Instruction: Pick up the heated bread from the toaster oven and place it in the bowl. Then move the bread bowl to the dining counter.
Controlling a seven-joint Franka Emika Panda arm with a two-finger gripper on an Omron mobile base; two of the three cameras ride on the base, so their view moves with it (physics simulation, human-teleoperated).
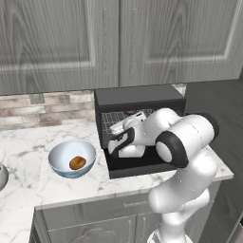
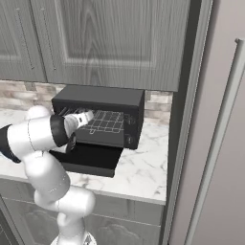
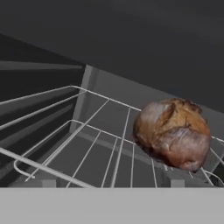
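From the bowl (image 1: 71, 159) holding 1 golden roll (image 1: 77, 163) on your left, you were reaching into the toaster oven (image 1: 138, 99), the heated bread (image 3: 173, 132) sat on its rack (image 3: 94, 148), jaw state unclear; next, centre and close.

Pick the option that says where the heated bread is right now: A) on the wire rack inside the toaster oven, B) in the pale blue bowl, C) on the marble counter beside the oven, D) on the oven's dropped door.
A: the hand view shows the heated bread resting on the wire rack inside the toaster oven, not yet lifted.
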